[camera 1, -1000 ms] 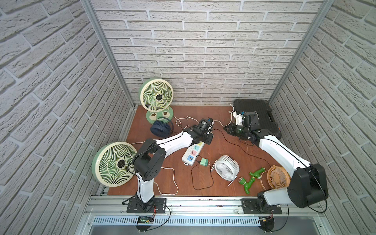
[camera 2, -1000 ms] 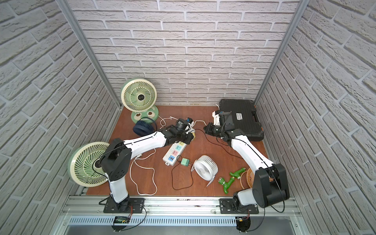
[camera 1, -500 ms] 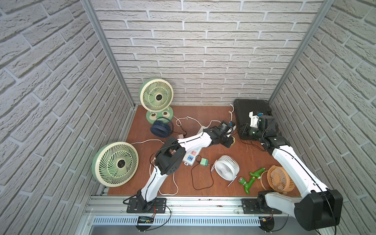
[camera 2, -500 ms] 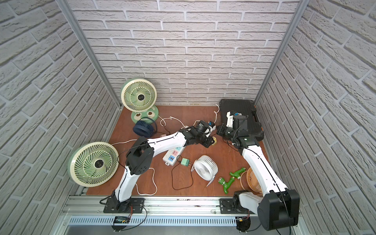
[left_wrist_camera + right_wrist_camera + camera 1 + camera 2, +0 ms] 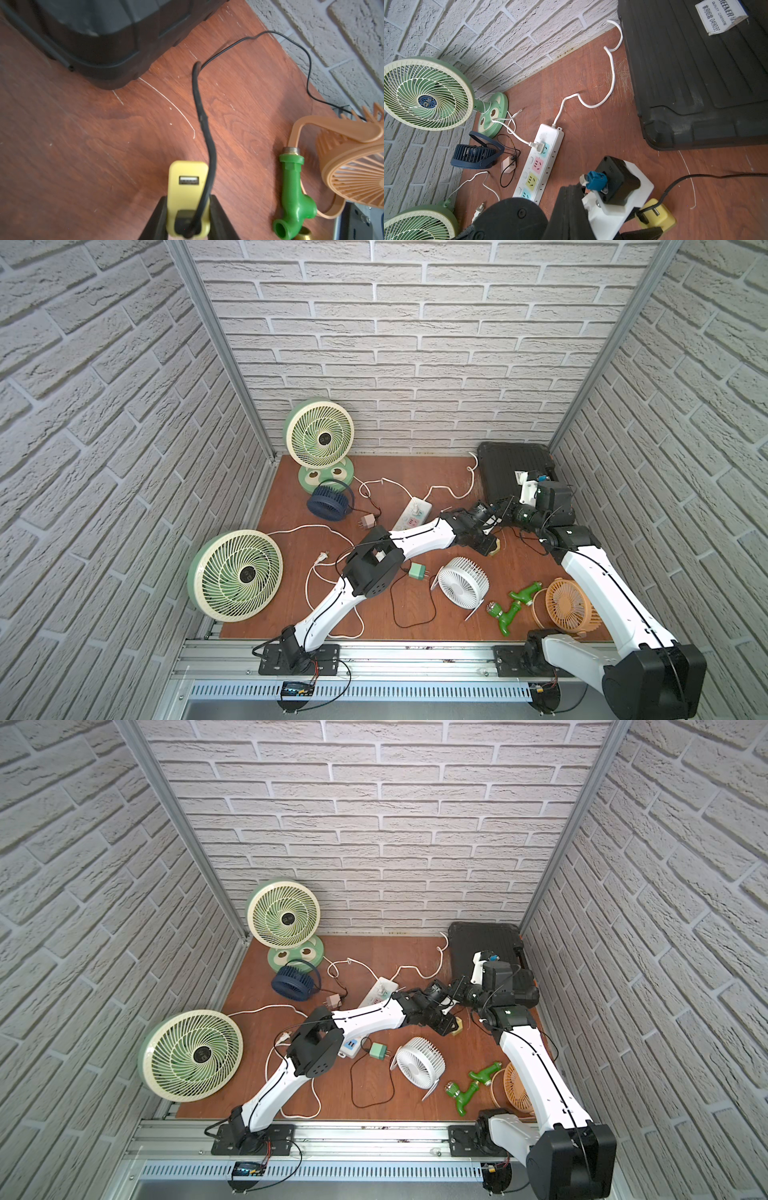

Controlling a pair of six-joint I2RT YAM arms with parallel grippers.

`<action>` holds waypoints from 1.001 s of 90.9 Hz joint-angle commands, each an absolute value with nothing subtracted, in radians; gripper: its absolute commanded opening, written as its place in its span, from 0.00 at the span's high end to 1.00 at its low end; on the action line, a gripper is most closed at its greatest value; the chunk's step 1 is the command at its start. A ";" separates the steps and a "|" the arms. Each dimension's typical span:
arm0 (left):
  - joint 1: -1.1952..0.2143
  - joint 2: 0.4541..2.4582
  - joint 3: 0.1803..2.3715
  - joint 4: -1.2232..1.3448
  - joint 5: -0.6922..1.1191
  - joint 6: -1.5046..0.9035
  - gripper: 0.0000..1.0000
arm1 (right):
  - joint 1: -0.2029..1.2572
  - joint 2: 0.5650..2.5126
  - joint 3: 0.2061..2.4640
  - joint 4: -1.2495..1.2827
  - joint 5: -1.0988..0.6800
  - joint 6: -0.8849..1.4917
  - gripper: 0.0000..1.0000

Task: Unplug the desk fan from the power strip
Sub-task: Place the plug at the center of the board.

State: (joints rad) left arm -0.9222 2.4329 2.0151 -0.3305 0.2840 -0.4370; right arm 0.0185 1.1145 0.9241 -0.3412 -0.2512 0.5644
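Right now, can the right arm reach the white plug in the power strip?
Probably not directly: the left arm lies between the right pincer and the white plug, covering part of the power strip. The plug itself is uncovered.

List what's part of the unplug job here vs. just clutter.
Job: power strip; yellow adapter, off the strip, in left end effector; its black cable; orange fan that cable runs toward.
Clutter: black case; green pipe fittings; white fan; navy fan; back green fan, plugged into strip; front green fan; green adapter.
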 commanded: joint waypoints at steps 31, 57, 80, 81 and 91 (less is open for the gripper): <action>-0.922 2.421 2.017 -0.348 0.259 -0.430 0.54 | 0.013 1.128 0.913 -0.307 -0.274 0.548 0.95; -0.904 2.277 1.898 -0.328 0.171 -0.389 0.41 | 0.014 1.142 0.920 -0.312 -0.279 0.536 0.94; -0.855 2.077 1.716 -0.299 0.074 -0.354 0.36 | 0.026 1.184 0.944 -0.321 -0.310 0.523 0.93; -0.852 2.069 1.706 -0.297 0.071 -0.353 0.36 | 0.027 1.188 0.946 -0.323 -0.311 0.522 0.93; -0.825 1.964 1.602 -0.266 0.028 -0.352 0.35 | 0.053 1.228 0.972 -0.337 -0.320 0.503 0.93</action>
State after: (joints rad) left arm -0.8547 2.0666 1.6821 -0.3183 0.0982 -0.3759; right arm 0.0288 1.1988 0.9318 -0.3450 -0.2935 0.5381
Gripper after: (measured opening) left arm 0.647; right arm 0.070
